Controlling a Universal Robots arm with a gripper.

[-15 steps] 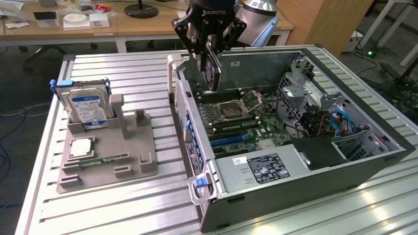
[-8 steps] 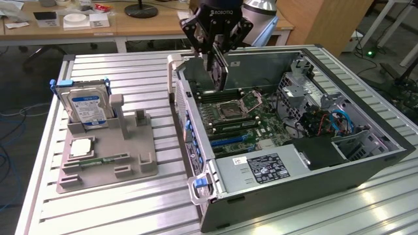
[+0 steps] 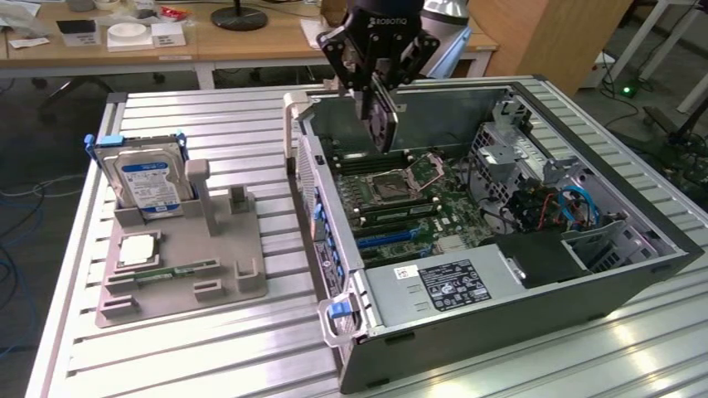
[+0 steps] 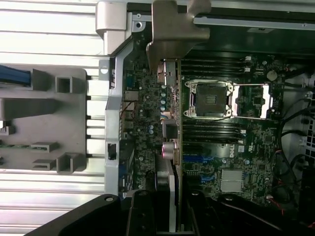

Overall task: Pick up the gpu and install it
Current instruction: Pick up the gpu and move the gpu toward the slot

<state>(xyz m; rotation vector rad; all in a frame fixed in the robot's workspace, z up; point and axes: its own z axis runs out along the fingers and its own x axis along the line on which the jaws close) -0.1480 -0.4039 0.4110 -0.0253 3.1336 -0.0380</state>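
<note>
You see: arm (image 3: 448,33) – rounded silver-grey wrist housing, smooth shell | gripper (image 3: 380,81) – matte black, blocky body, pale ROBOTIQ lettering across its face | fingers (image 4: 141,216) – black jointed links, rounded knuckles, dull finish

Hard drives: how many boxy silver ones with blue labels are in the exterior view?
1. The boxy silver hard drive stands upright in the grey plastic holder at the exterior view's left. Others may hide inside the open computer case.
</note>
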